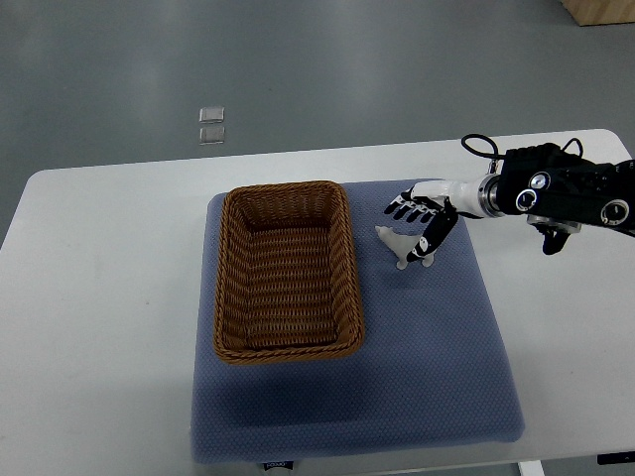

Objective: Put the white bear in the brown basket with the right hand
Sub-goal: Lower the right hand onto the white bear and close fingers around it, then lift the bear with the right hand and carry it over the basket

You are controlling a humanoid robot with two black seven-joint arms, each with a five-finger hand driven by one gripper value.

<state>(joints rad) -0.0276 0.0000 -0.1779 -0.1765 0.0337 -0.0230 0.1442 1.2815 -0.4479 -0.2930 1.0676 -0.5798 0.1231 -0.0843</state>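
Grey floor surrounds a white table (99, 297); white bear (399, 245) lies just right of the brown basket (288, 273); right hand (422, 223), fingers spread, holds nothing; a shallow grasp could drop it short.

A white rectangular table with rounded corners (99, 297) fills most of the view. A blue-grey padded fabric mat (427, 347) lies on its middle, reaching close to the table's near edge; a small dark label (278, 463) sits at the mat's near edge. Beyond the table lies a grey smooth floor (327, 69), with two small clear square pieces (211, 126) on it, one just beside the other. A light wooden box corner (600, 10) shows at the upper right.
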